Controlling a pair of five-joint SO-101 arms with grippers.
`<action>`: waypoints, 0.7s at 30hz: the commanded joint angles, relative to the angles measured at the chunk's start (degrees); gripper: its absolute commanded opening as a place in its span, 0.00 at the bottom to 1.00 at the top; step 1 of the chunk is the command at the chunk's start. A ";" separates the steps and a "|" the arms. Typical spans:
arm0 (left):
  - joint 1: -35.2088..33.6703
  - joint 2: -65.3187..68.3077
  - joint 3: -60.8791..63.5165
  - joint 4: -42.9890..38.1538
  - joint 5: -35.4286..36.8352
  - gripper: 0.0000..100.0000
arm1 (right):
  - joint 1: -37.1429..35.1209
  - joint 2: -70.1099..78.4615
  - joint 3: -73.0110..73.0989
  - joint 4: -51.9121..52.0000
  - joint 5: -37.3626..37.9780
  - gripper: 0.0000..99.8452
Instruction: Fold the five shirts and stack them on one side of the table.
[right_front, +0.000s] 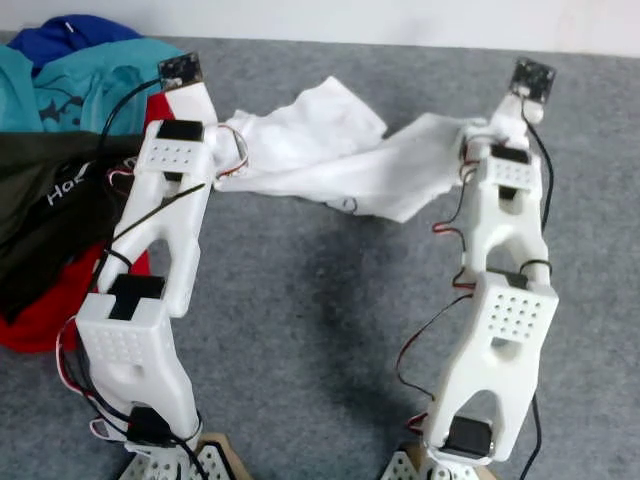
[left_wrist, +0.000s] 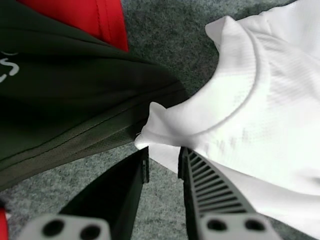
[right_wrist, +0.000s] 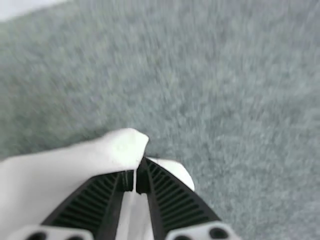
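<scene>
High view: the white shirt (right_front: 330, 160) lies stretched between the two arms at the far middle of the table (right_front: 320, 320). A pile (right_front: 60, 100) of other shirts sits at the left edge.
Left wrist view: the left claw (left_wrist: 163, 152) stands narrowly apart, the white shirt's edge at its tips. A black shirt (left_wrist: 65, 100) lies just beside it.
Right wrist view: the right claw (right_wrist: 136, 175) is pinched on a fold of the white shirt.
</scene>
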 joint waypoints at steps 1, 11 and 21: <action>1.10 -3.91 -2.42 0.00 0.62 0.12 | -0.57 -6.02 -6.73 12.35 -3.43 0.05; 1.54 -5.05 -8.57 11.34 0.62 0.24 | -7.34 -17.54 -8.40 36.09 0.09 0.15; 1.19 -23.69 7.52 13.10 0.26 0.31 | -13.41 -30.20 -0.48 49.36 1.58 0.15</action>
